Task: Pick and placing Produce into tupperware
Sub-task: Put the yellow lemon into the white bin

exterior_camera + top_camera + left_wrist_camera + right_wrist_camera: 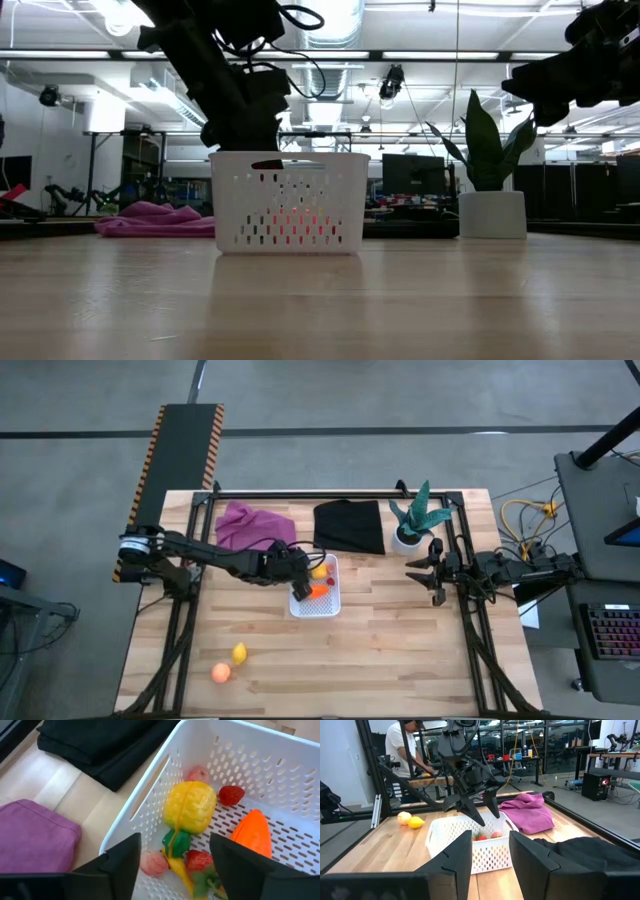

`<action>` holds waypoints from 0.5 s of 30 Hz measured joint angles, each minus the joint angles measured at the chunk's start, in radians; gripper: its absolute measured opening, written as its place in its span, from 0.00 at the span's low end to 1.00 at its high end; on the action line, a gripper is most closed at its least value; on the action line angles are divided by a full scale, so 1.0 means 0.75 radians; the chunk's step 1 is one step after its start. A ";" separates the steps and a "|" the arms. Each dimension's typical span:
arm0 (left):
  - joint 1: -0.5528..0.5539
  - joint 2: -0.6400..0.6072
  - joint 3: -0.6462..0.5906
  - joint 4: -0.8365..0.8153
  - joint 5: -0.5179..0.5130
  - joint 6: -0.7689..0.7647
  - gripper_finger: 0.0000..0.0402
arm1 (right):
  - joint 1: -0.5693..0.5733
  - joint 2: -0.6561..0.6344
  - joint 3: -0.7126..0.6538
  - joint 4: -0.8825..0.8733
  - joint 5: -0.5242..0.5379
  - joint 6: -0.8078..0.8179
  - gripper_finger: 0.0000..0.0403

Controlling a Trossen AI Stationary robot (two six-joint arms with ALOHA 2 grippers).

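Observation:
The tupperware (339, 596) is a white perforated tub near the table's middle. It holds a yellow bell pepper, an orange carrot (253, 833), a green-topped piece and red berries (231, 795). A lemon (239, 653) and the peach (221, 672) lie on the bare wood near the table's near left corner. My left gripper (302, 590) hangs open over the tub's left part, fingers pointing down into it (481, 812), touching nothing that I can see. My right gripper (416, 572) waits open at the table's right side, raised off the wood.
A purple cloth (250, 523) and a folded black cloth (349, 526) lie behind the tub toward the far edge. A potted plant (415, 520) stands far right, close to my right gripper. Bare wood stretches in front of the tub. A person (410, 750) stands beyond the table.

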 joint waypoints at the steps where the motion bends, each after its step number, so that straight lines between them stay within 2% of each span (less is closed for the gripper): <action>1: 0.000 -0.001 0.001 0.000 0.000 0.003 0.58 | 0.001 0.000 0.000 0.000 0.000 0.000 0.31; 4: 0.000 -0.013 0.013 -0.019 0.026 0.033 0.64 | 0.000 0.000 0.000 0.000 0.000 0.000 0.31; 7: -0.024 -0.071 0.047 -0.041 0.161 0.061 0.67 | 0.000 0.000 0.000 0.000 0.000 0.000 0.31; 9: -0.090 -0.133 0.075 -0.036 0.215 0.094 0.67 | 0.000 0.000 0.000 0.000 0.000 0.000 0.31; 15: -0.369 -0.320 0.182 -0.199 0.096 0.161 0.66 | 0.001 -0.001 0.000 -0.004 0.000 0.000 0.31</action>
